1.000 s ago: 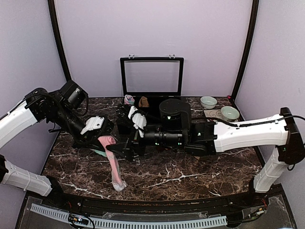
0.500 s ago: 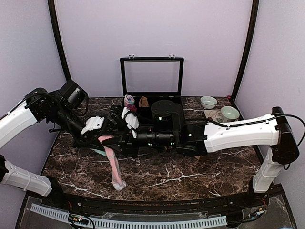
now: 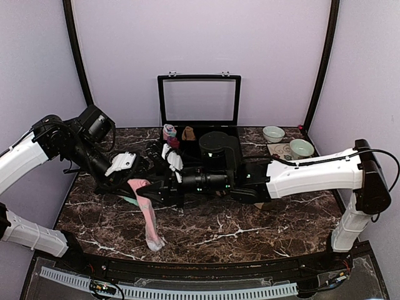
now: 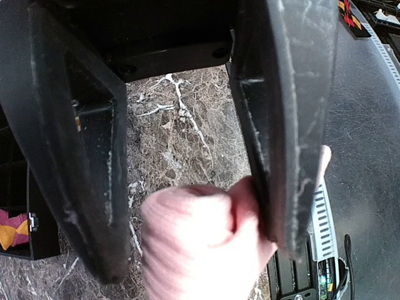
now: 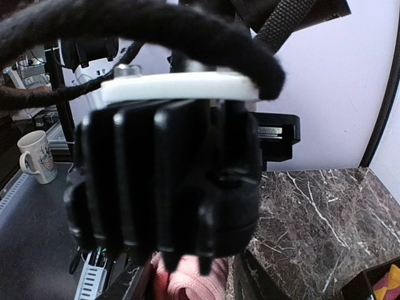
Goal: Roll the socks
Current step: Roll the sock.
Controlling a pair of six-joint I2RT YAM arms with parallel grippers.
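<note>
**Pink sock between open fingers at its top, second gripper just beside it**

We read the step in hand as starting the roll of the pink sock (image 3: 149, 215). It lies left of the middle of the table (image 3: 262, 234), with its top end raised and its toe end trailing toward the near edge. Our left gripper (image 3: 132, 182) is wide open around that top end. In the left wrist view a bunched fold of pink knit sits between the fingers (image 4: 284, 137), pressed against one pad.

Our right gripper (image 3: 161, 192) reaches across from the right edge and sits just beside that same end, on its right side, close against the left wrist. We cannot tell whether its jaws stand apart or have caught fabric. Its own camera is filled by the other arm's black housing, with only a scrap of pink showing below.

To do this well, we would want the right fingers to take the folded edge squarely, through both layers and not just one. They should then turn it toward the toe while the left gripper holds tension, so the roll comes out tight and straight. The two wrists are crowded together, so a knock between them looks to us like the main risk.
</note>
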